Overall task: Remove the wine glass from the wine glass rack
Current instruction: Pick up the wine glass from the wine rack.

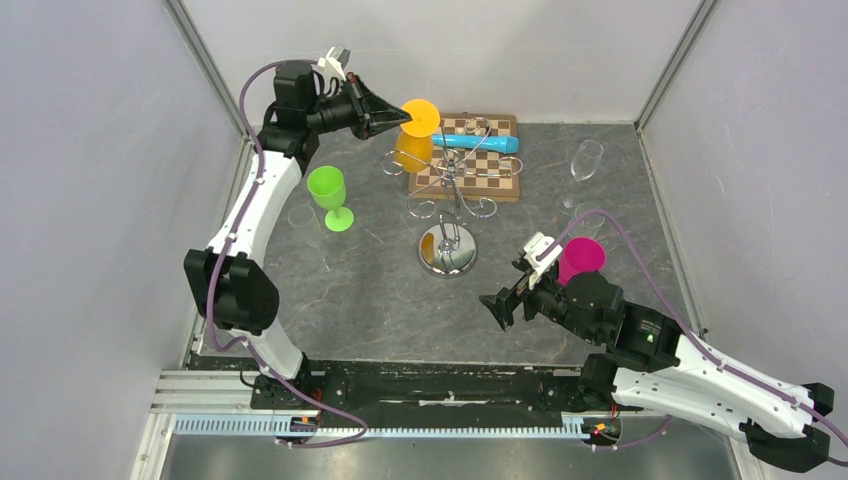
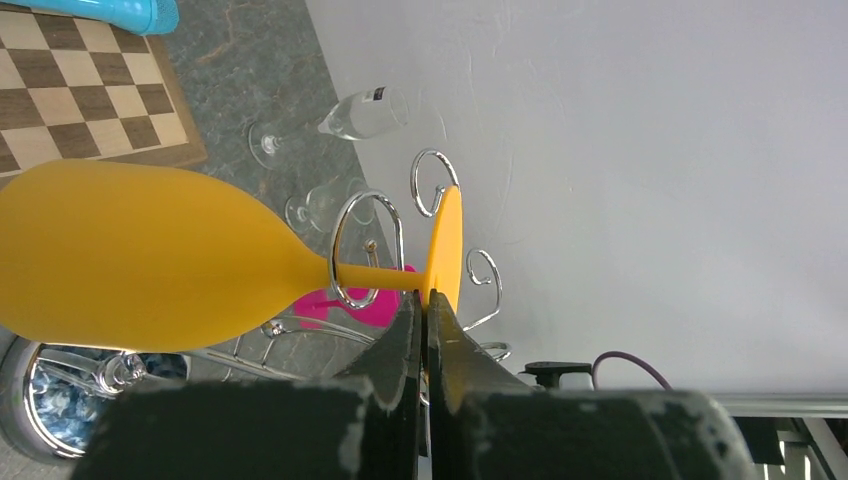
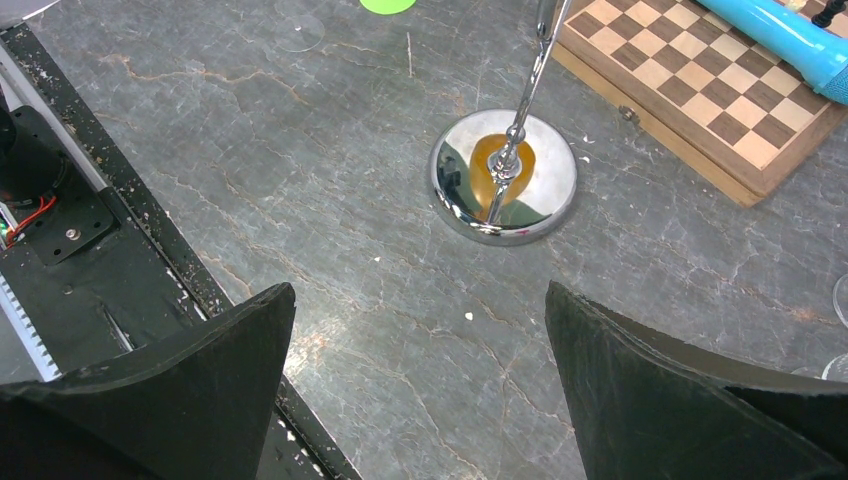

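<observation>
**Squarely on the foot: left pincer [image 1: 403,118] holds the wine glass [image 1: 412,150] up at the wine glass rack [image 1: 447,250]**

Top view.
- Left pincer is closed tight on the rim of the orange wine glass's foot.
- The glass hangs bowl-down just beyond and below the fingertips, among the curled wire arms at the top of the chrome rack.
- The rack's round base stands on the worktop [image 1: 370,290], well below the left pincer and a little ahead of the right pincer [image 1: 500,305].
- A chessboard [image 1: 495,175] carrying a blue tube [image 1: 480,142] lies beyond the glass.
- A green goblet [image 1: 328,190] stands below the left pincer, toward its arm.
- A pink cup [image 1: 582,258] sits close behind the right pincer.

Left wrist view.
- Both fingers [image 2: 400,340] press on the edge of the foot disc, with only the disc between them.
- The stem runs off sideways from the fingertips and passes through a curled wire loop [image 2: 345,250] of the rack, as far as this view shows.
- The bowl [image 2: 140,260] lies farther out.

Right wrist view.
- Right pincer [image 3: 415,300] is spread wide, with nothing between its fingers.
- The mirror base [image 3: 503,190] stands ahead of it, apart, showing an orange reflection.
</observation>
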`<state>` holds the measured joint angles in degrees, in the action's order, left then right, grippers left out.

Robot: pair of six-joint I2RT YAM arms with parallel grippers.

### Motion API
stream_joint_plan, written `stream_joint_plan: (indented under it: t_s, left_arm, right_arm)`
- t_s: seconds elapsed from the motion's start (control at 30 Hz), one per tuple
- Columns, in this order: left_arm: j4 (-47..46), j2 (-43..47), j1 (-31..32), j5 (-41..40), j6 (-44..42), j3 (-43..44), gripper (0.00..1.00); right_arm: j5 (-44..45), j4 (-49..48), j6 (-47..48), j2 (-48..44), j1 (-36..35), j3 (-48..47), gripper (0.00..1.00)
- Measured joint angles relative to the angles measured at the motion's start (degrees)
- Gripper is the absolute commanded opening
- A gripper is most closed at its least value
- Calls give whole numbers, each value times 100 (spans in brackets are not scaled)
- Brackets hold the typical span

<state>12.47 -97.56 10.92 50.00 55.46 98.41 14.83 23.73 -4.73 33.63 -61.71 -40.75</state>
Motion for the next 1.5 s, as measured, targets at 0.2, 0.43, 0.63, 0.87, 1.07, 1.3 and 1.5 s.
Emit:
stream_joint_plan:
  t_s: [0.2, 0.43, 0.63, 0.87, 1.07, 1.3, 1.5]
  left_arm:
    - [68, -52, 7, 4, 87, 197, 2]
    - [72, -496, 101, 20, 188, 761, 2]
    - [76, -787, 280, 31, 197, 968, 2]
    - [79, -802, 450, 146, 188, 953, 2]
    - [450, -640, 492, 155, -166, 813, 2]
    - [1008, -238, 492, 142, -715, 573, 2]
    - [1355, -61, 352, 111, -1036, 533, 2]
  right_arm:
    - [2, 42, 0, -31, 0, 0, 98]
    - [7, 42, 7, -42, 0, 0, 98]
    - [28, 50, 31, -44, 0, 0, 98]
    - [31, 83, 35, -118, 0, 0, 98]
    - [31, 98, 33, -162, 0, 0, 98]
    - [24, 125, 20, -177, 0, 9, 98]
    - [22, 125, -26, -166, 0, 9, 98]
